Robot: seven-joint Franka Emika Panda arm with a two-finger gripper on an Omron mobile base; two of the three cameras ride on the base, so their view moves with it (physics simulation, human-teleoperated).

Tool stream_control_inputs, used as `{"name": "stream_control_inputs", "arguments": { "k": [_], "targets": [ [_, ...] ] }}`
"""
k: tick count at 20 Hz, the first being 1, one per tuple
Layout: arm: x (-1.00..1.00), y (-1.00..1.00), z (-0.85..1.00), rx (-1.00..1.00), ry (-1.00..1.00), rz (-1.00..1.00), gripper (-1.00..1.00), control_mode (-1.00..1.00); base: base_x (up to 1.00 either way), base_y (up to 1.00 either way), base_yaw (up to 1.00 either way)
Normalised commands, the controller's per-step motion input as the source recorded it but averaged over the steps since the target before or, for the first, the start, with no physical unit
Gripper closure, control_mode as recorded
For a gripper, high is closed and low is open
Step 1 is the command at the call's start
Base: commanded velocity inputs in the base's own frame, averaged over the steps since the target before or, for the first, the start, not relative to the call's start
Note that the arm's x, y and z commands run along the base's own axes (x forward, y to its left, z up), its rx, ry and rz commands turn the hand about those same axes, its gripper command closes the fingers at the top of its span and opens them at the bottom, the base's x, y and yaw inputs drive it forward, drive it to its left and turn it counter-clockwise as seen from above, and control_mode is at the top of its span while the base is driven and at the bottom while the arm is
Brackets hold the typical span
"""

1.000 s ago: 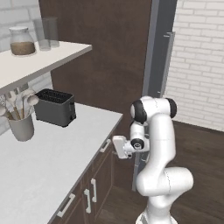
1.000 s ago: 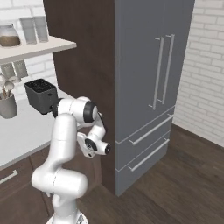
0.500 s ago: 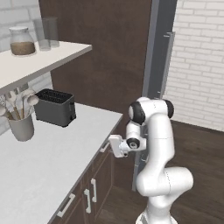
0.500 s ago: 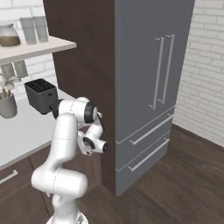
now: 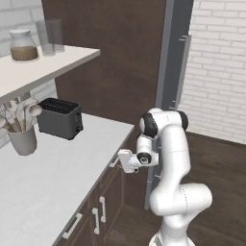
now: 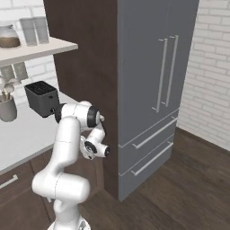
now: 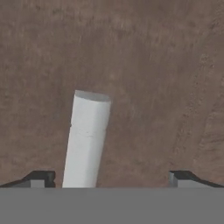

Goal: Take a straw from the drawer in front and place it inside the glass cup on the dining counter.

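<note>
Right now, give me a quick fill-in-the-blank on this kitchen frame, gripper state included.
1. In the hand view the gripper stands ___, its tips wide apart on either side of the silver handle.
2. The black toaster sits on the ___ worktop.
3. The grey fridge has two long ___ handles on its upper doors.

Missing words: open; white; vertical
</note>
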Motion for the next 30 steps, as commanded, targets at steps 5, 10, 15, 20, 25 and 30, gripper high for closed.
{"name": "stream_control_inputs", "arguments": {
  "k": [5,10,15,20,25,30],
  "targets": [
    [0.21,0.49,-0.40,-0.24,0.06,0.00,1.00,-1.00,0.00,0.00,0.00],
    [0.23,0.66,-0.44,-0.34,0.14,-0.04,1.00,-1.00,0.00,0.00,0.00],
    [0.10,0.63,-0.48,-0.43,0.13,-0.09,1.00,-1.00,0.00,0.00,0.00],
    [-0.03,0.38,-0.66,-0.65,0.13,-0.22,1.00,-1.00,0.00,0.00,0.00],
    [-0.35,0.08,-0.83,-0.84,0.12,-0.33,1.00,-1.00,0.00,0.00,0.00],
    [-0.72,-0.13,-1.00,-0.86,0.01,-0.38,1.00,-1.00,0.00,0.00,0.00]
  ]
}}
